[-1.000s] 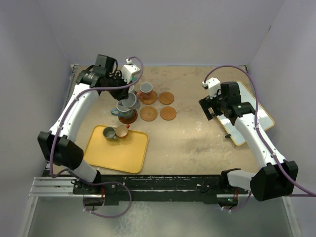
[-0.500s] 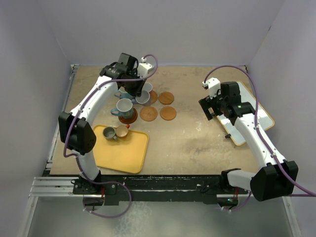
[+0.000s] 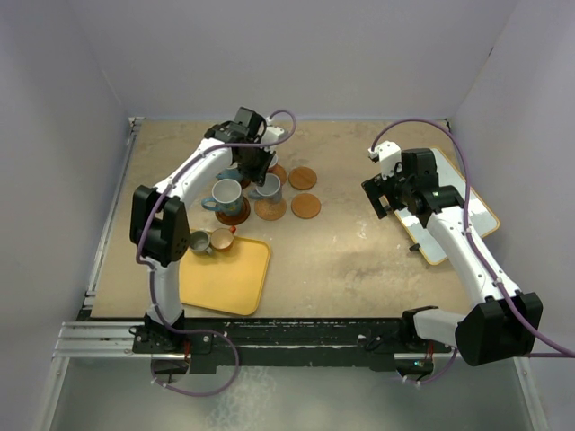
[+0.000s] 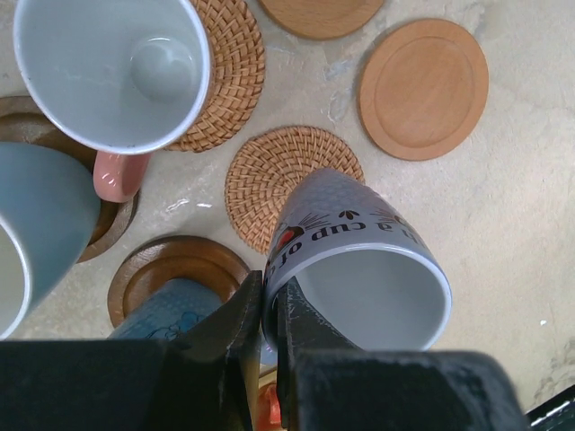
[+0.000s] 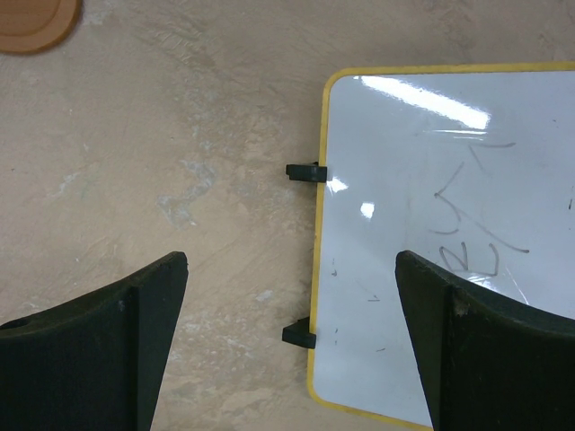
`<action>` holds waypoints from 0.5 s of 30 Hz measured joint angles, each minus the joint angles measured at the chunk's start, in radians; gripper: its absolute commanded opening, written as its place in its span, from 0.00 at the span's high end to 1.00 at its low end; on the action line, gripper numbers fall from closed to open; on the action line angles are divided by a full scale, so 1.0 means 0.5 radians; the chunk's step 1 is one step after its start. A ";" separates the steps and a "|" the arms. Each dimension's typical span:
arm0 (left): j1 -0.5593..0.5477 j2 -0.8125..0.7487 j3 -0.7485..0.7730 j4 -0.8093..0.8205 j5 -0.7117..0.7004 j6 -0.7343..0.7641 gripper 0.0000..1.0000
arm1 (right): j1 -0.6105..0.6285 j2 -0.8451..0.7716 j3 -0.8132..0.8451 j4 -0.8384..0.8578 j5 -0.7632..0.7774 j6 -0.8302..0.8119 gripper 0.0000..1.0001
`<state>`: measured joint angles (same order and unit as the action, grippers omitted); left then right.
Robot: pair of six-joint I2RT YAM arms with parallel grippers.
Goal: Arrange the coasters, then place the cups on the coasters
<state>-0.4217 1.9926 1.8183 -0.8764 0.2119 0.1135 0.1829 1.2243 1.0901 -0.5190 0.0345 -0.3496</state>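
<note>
left tool (image 4: 268, 310) pinched shut on the rim of the grey lettered mug (image 4: 359, 269). The mug looks lifted off the worktop (image 4: 521, 224) and tilted, mouth toward the wrist. In the wrist view its base overlaps the lower-right edge of the bare woven coaster (image 4: 269, 175); coaster centre lies up-left of the base, so set-down likely needs a small shift that way plus levelling. Left arm is nearer. right tool (image 5: 289, 269) wide open, empty, well apart by the whiteboard (image 5: 449, 224).

Close-packed cups (image 3: 226, 193) on coasters (image 3: 305, 206); open tabletop (image 3: 359, 260) alongside.
</note>
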 measured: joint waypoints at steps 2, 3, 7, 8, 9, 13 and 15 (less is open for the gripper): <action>-0.005 0.030 0.000 0.021 -0.008 -0.039 0.97 | 0.000 0.000 0.000 0.000 0.000 0.000 0.00; -0.008 0.040 0.000 0.034 -0.014 -0.055 0.97 | 0.000 0.000 0.000 0.000 0.000 0.000 0.00; -0.012 0.086 0.000 0.083 -0.062 -0.110 0.97 | 0.000 0.000 0.000 0.000 -0.001 0.000 0.00; -0.013 0.101 0.001 0.089 -0.076 -0.120 0.97 | 0.000 0.000 0.000 0.000 -0.001 0.000 0.00; -0.014 0.117 0.001 0.092 -0.091 -0.131 0.97 | 0.000 0.000 0.000 0.000 -0.001 0.000 0.00; -0.014 0.188 0.008 0.076 -0.146 -0.143 0.97 | 0.000 0.000 0.000 0.000 -0.001 -0.002 0.00; -0.017 0.214 0.009 0.064 -0.172 -0.146 0.97 | 0.000 0.000 0.000 0.000 -0.001 -0.002 0.00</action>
<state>-0.4301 2.0998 1.8229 -0.8444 0.1257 0.0402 0.1829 1.2243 1.0901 -0.5190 0.0341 -0.3504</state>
